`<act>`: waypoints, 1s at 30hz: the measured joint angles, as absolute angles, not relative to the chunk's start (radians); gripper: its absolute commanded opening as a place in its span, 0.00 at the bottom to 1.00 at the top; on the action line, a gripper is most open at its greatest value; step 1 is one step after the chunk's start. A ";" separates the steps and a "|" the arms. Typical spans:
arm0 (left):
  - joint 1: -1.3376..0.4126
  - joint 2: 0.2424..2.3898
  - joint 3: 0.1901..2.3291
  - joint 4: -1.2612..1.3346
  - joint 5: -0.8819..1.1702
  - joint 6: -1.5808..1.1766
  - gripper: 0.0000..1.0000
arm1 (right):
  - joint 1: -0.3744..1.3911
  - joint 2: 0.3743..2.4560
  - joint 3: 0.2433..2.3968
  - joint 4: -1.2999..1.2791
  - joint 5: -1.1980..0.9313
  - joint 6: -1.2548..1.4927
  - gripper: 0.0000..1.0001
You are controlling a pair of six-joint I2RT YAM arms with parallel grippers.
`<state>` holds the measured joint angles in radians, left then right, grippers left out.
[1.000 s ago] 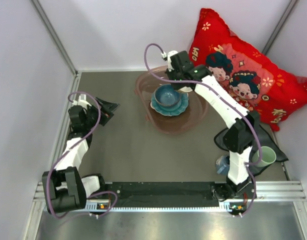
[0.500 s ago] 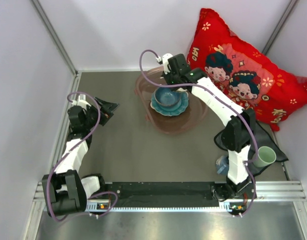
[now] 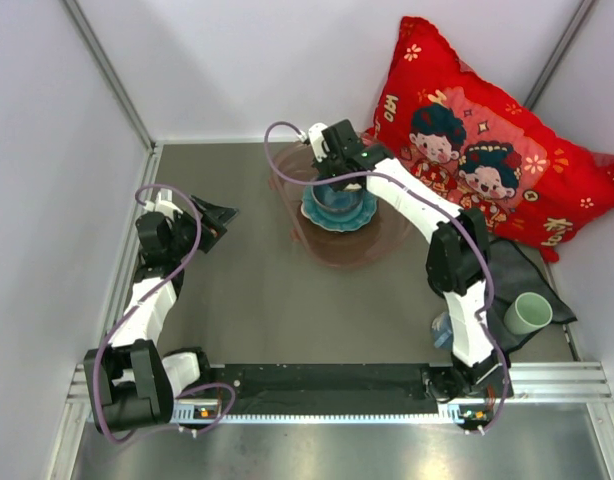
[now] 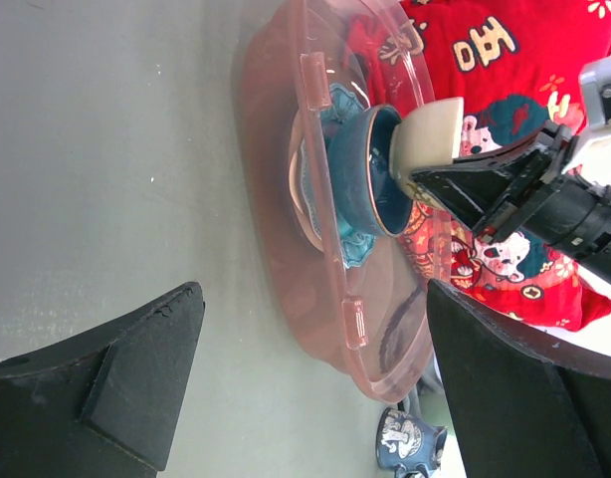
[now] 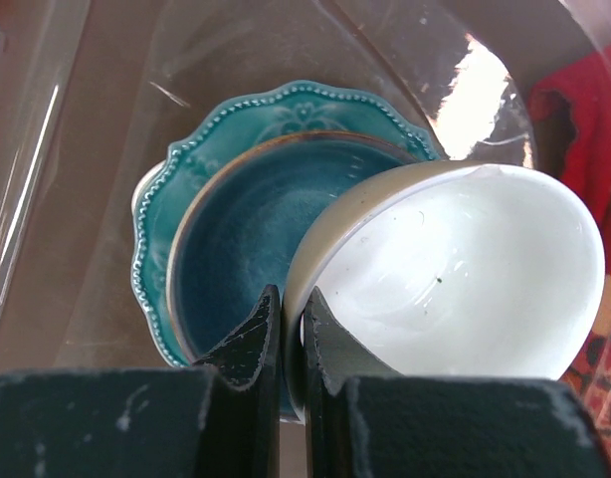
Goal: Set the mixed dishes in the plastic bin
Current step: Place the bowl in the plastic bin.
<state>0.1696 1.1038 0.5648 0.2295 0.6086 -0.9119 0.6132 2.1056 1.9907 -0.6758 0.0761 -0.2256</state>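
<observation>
The red pillow leans at the far right. Left of it the plastic bin holds the teal scalloped plate, with the blue bowl on it. The overhead view hides what the right gripper carries. Its wrist camera shows fingers pinched tight on the rim of the cream-white bowl, tilted over the blue bowl. At the left, the left gripper is spread wide and empty. Its camera shows the small blue mug outside the bin.

Bowl on scalloped plate inside plastic bin, pillow behind right, cup on cloth near right
</observation>
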 measured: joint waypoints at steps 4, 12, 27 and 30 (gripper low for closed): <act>0.170 1.104 0.565 0.228 0.609 -0.911 0.97 | 0.625 2.130 1.998 -0.673 0.064 -0.235 0.00; 0.170 1.104 0.565 0.224 0.609 -0.906 0.97 | 0.638 2.155 1.997 -0.683 0.055 -0.242 0.00; 0.170 1.104 0.564 0.224 0.609 -0.906 0.97 | 0.640 2.168 1.998 -0.708 0.016 -0.243 0.00; 0.170 1.104 0.564 0.223 0.609 -0.906 0.97 | 0.640 2.180 1.998 -0.716 0.013 -0.243 0.02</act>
